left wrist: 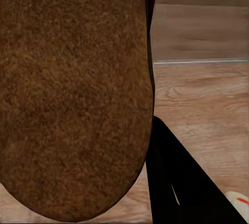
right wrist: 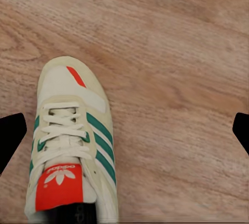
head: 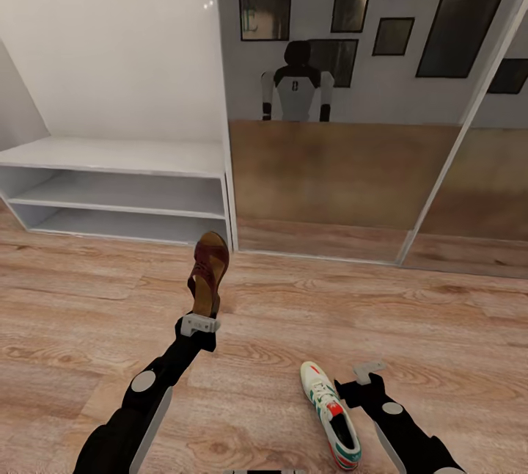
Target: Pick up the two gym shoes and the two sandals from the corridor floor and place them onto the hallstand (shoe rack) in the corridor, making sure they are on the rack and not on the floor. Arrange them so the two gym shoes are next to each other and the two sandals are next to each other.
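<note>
Left hand [head: 200,325] clamped on sandal [head: 208,274], sandal upright, toe up, raised above corridor floor [head: 88,327], just in front of shoe rack [head: 117,188] right end. Left wrist view: tan footbed [left wrist: 72,94] close against camera. Right hand [head: 369,371] spread wide, holding nothing, just beside gym shoe [head: 331,414]. Gym shoe flat on floor, well short of rack.

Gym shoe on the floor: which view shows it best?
The right wrist view: the gym shoe appears close up, laces and green stripes clear. The head view shows it whole but small, beside the right gripper. The left wrist view catches just an edge.
</note>
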You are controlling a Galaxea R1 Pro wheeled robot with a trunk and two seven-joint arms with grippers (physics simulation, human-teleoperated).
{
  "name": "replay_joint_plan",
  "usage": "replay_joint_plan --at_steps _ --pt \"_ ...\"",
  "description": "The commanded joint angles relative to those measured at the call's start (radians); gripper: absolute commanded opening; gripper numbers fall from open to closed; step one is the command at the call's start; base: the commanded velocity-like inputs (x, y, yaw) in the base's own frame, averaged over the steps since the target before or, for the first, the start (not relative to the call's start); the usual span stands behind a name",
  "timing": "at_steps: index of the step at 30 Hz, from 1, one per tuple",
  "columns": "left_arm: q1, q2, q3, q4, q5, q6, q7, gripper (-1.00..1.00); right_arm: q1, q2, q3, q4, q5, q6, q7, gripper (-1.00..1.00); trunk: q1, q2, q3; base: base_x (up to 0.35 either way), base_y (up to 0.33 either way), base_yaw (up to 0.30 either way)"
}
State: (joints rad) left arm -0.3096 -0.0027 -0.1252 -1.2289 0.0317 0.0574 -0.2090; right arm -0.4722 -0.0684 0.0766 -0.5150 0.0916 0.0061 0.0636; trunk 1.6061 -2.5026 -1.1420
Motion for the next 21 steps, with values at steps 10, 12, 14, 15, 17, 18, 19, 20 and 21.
replay_joint_plan --at_steps 10,12,14,15,17,18,19,20,21 --pt "0.0 0.0 -0.002 -0.001 0.001 0.006 -0.006 -1.0 0.0 0.001 0.008 0.016 0.011 0.003 0.004 1.0 0.0 -0.001 -0.008 0.0 0.0 0.0" --pt "0.0 0.0 -0.002 -0.001 0.001 0.006 -0.006 -1.0 0.0 0.002 0.009 0.028 0.011 0.002 0.004 1.0 0.0 -0.001 -0.008 0.0 0.0 0.0" --pt "0.0 0.0 -0.001 -0.001 0.001 0.006 -0.006 -1.0 0.0 0.008 0.01 0.042 0.011 0.002 0.004 1.0 0.0 -0.001 -0.008 0.0 0.0 0.0" --pt "0.0 0.0 -0.001 -0.001 0.001 0.006 -0.006 -1.0 0.0 0.013 0.01 0.05 0.011 0.002 0.004 1.0 0.0 -0.001 -0.008 0.0 0.0 0.0" --pt "-0.001 0.0 0.0 -0.001 0.002 0.006 -0.007 -1.0 0.0 0.018 0.011 0.062 0.011 0.001 0.004 1.0 0.0 -0.001 -0.008 0.0 0.0 0.0" --pt "-0.001 0.0 0.0 -0.001 0.002 0.006 -0.007 -1.0 0.0 0.02 0.011 0.067 0.011 0.001 0.004 1.0 0.0 -0.001 -0.008 0.0 0.0 0.0" --pt "-0.001 0.0 0.0 -0.001 0.002 0.006 -0.007 -1.0 0.0 0.021 0.011 0.071 0.011 0.001 0.004 1.0 0.0 -0.001 -0.008 0.0 0.0 0.0" --pt "-0.001 0.0 0.0 -0.001 0.002 0.006 -0.007 -1.0 0.0 0.023 0.011 0.079 0.011 0.0 0.004 1.0 0.0 -0.001 -0.008 0.0 0.0 0.0" --pt "-0.001 0.0 0.0 -0.001 0.002 0.006 -0.007 -1.0 0.0 0.023 0.011 0.083 0.011 0.0 0.004 1.0 0.0 -0.001 -0.008 0.0 0.0 0.0"
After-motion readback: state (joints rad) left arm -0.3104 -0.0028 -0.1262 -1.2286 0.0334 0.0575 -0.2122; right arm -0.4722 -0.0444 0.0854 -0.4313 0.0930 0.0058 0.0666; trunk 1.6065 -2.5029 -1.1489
